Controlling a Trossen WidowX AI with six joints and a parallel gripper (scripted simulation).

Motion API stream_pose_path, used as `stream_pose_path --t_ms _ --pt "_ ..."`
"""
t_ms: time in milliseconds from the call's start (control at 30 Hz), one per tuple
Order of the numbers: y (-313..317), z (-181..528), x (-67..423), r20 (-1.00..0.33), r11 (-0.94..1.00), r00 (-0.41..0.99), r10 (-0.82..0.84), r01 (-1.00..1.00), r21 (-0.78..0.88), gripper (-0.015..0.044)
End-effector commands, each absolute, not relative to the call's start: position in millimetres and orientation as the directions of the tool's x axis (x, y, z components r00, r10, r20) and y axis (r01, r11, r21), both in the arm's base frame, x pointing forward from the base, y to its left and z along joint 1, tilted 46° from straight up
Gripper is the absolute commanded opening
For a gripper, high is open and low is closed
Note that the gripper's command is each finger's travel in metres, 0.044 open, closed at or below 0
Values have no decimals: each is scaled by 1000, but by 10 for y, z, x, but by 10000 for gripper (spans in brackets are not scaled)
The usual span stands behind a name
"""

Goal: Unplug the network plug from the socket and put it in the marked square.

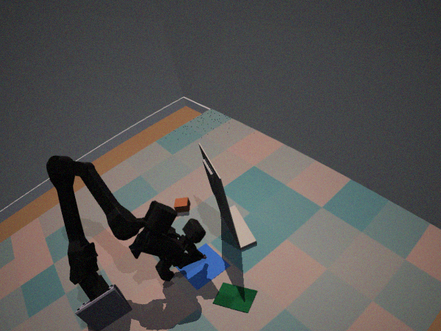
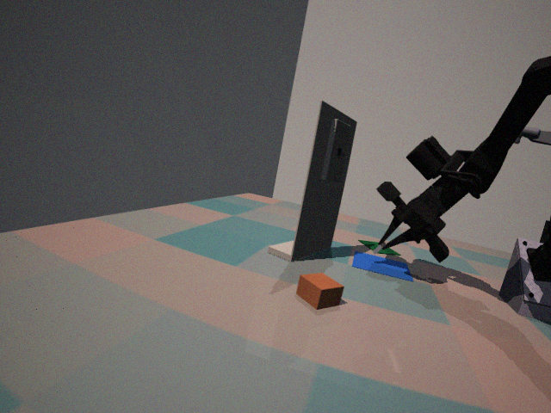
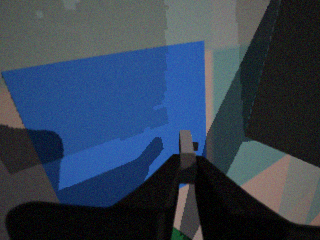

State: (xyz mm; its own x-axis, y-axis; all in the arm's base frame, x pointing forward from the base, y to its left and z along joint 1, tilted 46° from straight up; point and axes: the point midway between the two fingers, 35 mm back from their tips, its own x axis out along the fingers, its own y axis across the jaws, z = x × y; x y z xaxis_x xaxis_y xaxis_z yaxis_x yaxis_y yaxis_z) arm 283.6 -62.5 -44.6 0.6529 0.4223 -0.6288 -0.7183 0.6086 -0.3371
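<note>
My gripper (image 1: 202,255) (image 2: 379,246) (image 3: 187,162) is shut on the small grey plug (image 3: 186,144), which sticks out past the fingertips. It hangs tilted down, just above the near edge of the blue square (image 1: 211,271) (image 2: 383,267) (image 3: 100,100) marked on the table. The dark upright panel (image 1: 220,199) (image 2: 322,195) (image 3: 290,75) stands just beyond the square. Its socket (image 2: 338,151) high on the face looks empty. I cannot tell whether the plug touches the table.
A green square (image 1: 235,297) (image 2: 368,243) lies beside the blue one, near the panel's end. An orange block (image 1: 181,203) (image 2: 319,289) sits on the table on the panel's near side. The panel's pale foot (image 1: 244,227) (image 2: 281,249) sticks out behind it. The arm's base (image 1: 103,307) (image 2: 527,284) stands close by.
</note>
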Motion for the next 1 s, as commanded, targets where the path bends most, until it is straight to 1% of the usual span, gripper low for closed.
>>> stream_pose_path --t_ms 0,967 --pt "-558 -514 2791 -638 613 641 427 -724 -318 0" --pt "-455 -567 2845 -636 614 642 427 -723 -317 0"
